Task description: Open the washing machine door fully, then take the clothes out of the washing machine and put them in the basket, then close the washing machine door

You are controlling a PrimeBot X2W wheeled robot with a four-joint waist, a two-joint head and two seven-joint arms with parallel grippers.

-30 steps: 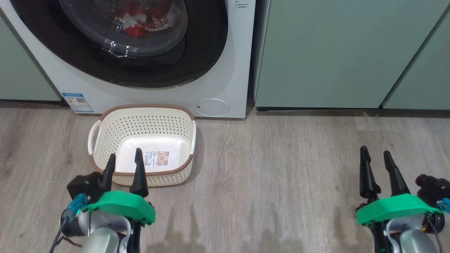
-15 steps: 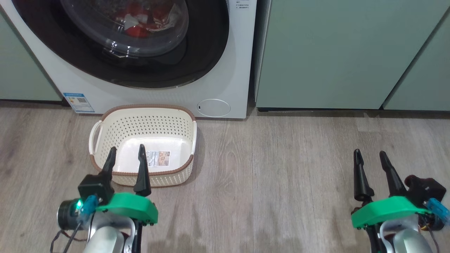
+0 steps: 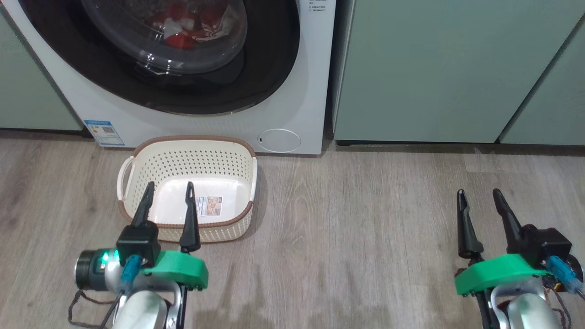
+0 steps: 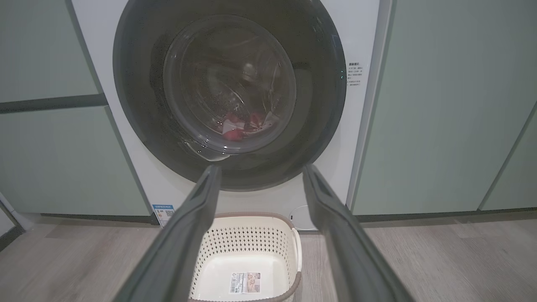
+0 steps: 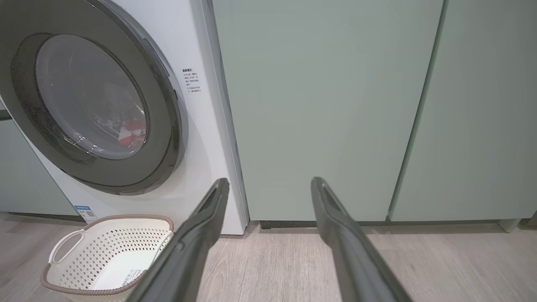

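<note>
Pointing forward, left pincer (image 3: 169, 185) and right pincer (image 3: 478, 192) hover gaping.

Nothing was actually legible. On the washing machine (image 3: 311, 91), a small block of dark print (image 4: 353, 74) sat at the upper right of the white front: several short lines, too small to read from any view. A blue-and-white sticker (image 3: 104, 132) at the front's lower left corner carried a QR-like square, but its wording was unreadable. In the basket (image 3: 192, 138), a white label (image 3: 208, 204) on the base had dark print beside an orange-toned picture, with characters too small to make out. No brand or number could be read.
</note>
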